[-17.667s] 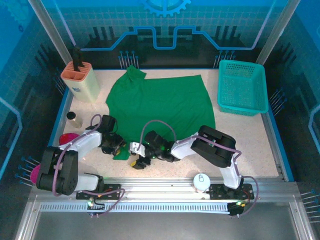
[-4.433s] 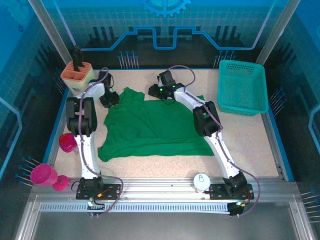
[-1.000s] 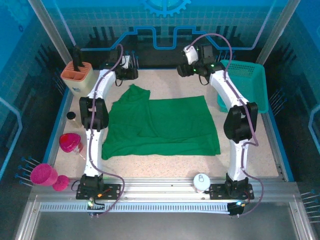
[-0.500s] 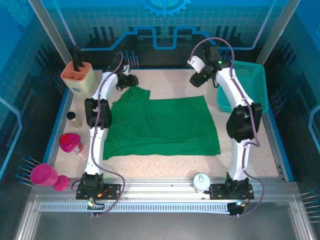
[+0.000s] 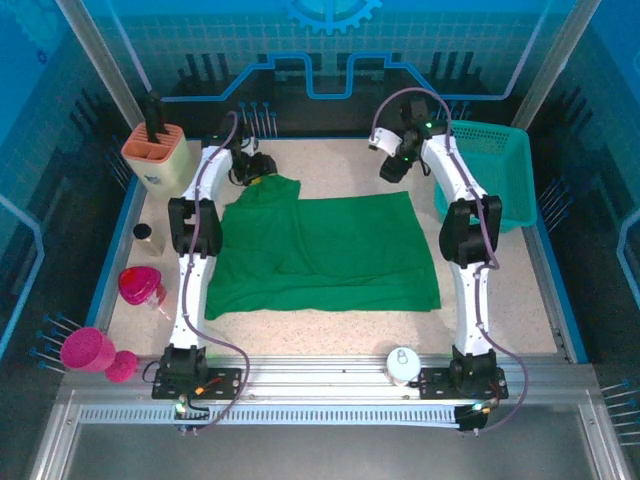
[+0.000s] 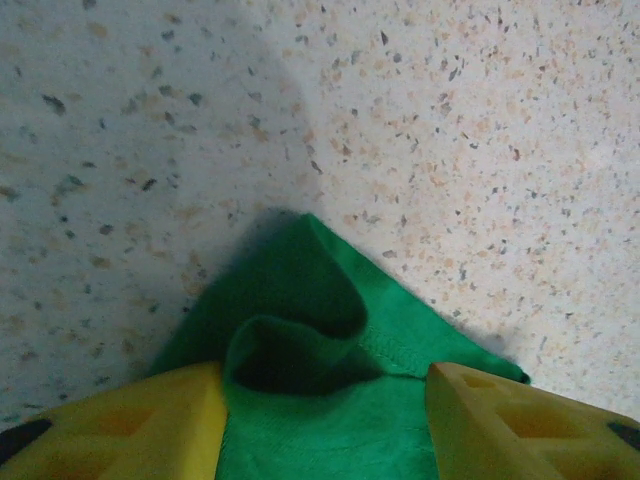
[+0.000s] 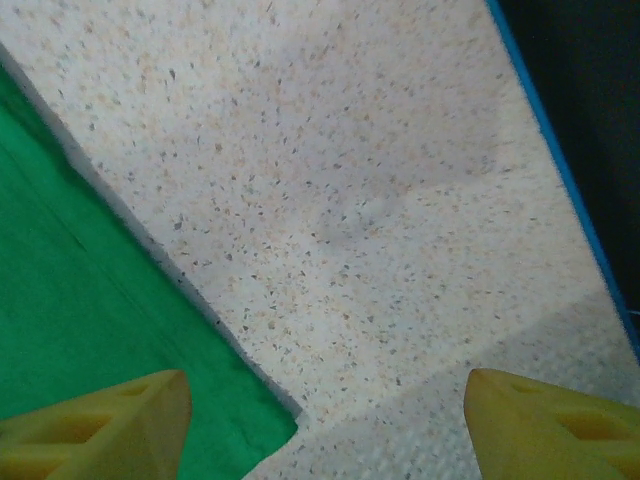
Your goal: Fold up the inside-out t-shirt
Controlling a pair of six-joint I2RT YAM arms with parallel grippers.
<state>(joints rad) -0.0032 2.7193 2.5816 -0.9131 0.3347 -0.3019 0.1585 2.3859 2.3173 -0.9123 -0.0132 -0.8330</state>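
The green t-shirt lies flat mid-table as a rough rectangle, with a bunched sleeve tip sticking out at its far left corner. My left gripper is low over that tip. In the left wrist view the left gripper is open, and the t-shirt's curled hem lies between the yellow fingers. My right gripper hovers by the far right corner. In the right wrist view the right gripper is open over bare table, and the t-shirt's corner sits beside its left finger.
A teal mesh basket stands at the back right, close to the right arm. A cream and orange holder is at the back left. A pink cup and a small jar sit along the left edge. The blue table rim runs just beyond the right gripper.
Both grippers have moved away from the table's front edge toward the shirt's far corners, the left onto the sleeve tip. The shirt's far edge has moved nearer the front.
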